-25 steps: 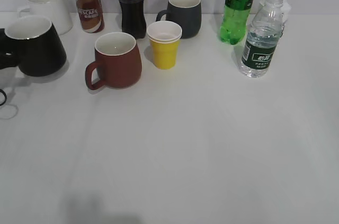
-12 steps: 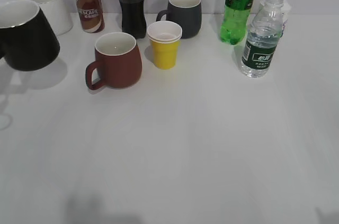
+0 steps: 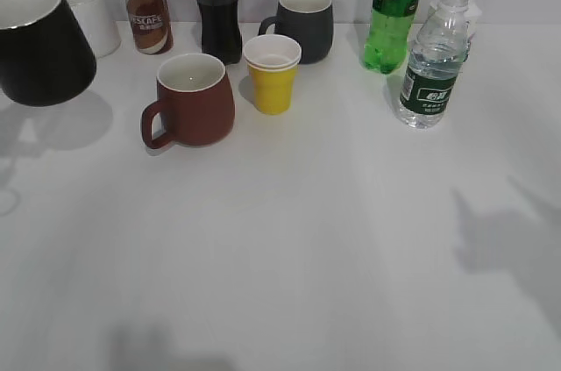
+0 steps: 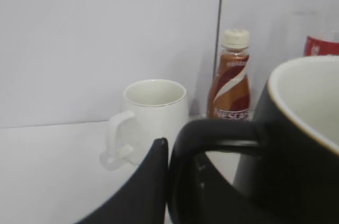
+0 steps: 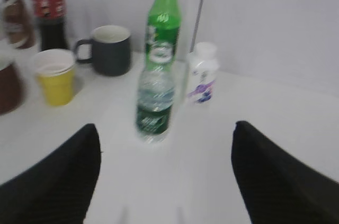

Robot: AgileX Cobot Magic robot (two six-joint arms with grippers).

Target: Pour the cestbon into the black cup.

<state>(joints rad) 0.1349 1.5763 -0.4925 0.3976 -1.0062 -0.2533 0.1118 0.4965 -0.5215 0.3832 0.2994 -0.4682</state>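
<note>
On white table [image 3: 289, 239]: black cup [image 3: 39, 42] lifted, left jaws pinching handle; right jaws spread.

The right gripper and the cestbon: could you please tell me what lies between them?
Nothing: in the right wrist view, only bare table separates the open right gripper from the cestbon.

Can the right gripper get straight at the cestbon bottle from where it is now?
Probably yes. The right gripper is open, and the cestbon bottle stands upright straight ahead between its fingers, with bare table between. The green soda bottle and small white bottle sit behind it.
</note>
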